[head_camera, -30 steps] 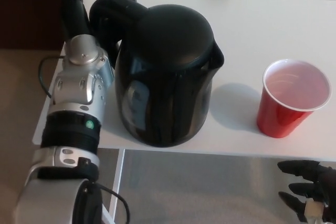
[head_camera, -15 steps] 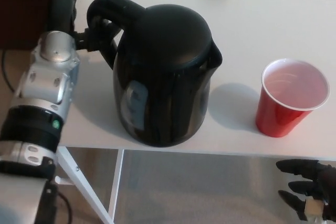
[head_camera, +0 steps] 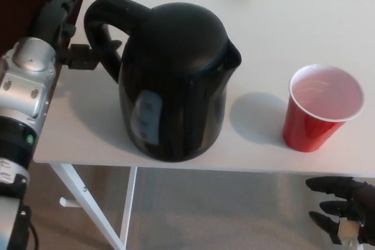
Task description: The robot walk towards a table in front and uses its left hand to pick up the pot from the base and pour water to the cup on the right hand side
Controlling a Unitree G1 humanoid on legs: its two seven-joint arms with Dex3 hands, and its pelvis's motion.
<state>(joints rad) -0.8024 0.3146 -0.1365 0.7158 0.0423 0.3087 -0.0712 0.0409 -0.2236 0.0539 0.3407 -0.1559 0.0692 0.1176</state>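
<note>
White table point(head_camera: 304, 33) before us: black pot point(head_camera: 173, 83) beside red cup point(head_camera: 321, 108); our left hand point(head_camera: 61, 33) unclenched by the handle, right hand point(head_camera: 343, 209) released below the edge.

Black pot point(head_camera: 173, 83) mid-worktop point(head_camera: 293, 21), red cup point(head_camera: 321, 108) at 3 o'clock, left hand point(head_camera: 58, 33) beside its handle at 9

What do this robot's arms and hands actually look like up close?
The left arm is silver metal with round screwed joints, a black band with a small green dot, and a black left hand. The right hand is black too, with thick fingers.
</note>
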